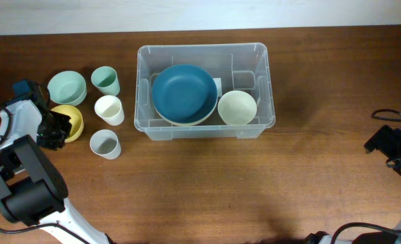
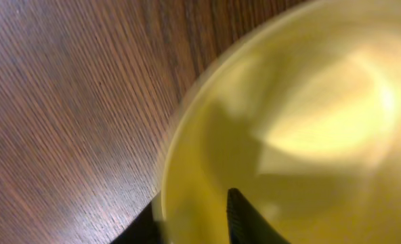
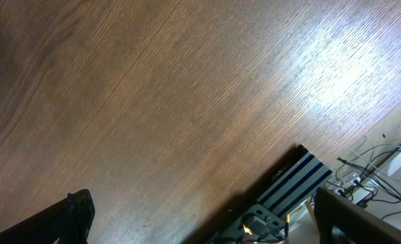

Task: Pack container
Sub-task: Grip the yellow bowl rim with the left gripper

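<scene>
The clear plastic container (image 1: 204,47) stands at the middle back of the table. It holds a large blue bowl (image 1: 184,93) stacked on a pale one and a cream bowl (image 1: 237,107). A yellow bowl (image 1: 72,118) sits at the far left. My left gripper (image 1: 57,129) is closing on its rim. In the left wrist view one finger is inside the yellow bowl (image 2: 309,122) and one outside, at my left gripper (image 2: 194,203). My right gripper (image 1: 383,141) is open and empty at the far right, over bare wood in its wrist view (image 3: 200,217).
A mint green bowl stands behind the yellow bowl, and a green cup (image 1: 106,80), a white cup (image 1: 109,108) and a grey cup (image 1: 105,143) stand between the yellow bowl and the container. The table's front edge with a striped rail (image 3: 295,179) and cables lies under my right gripper.
</scene>
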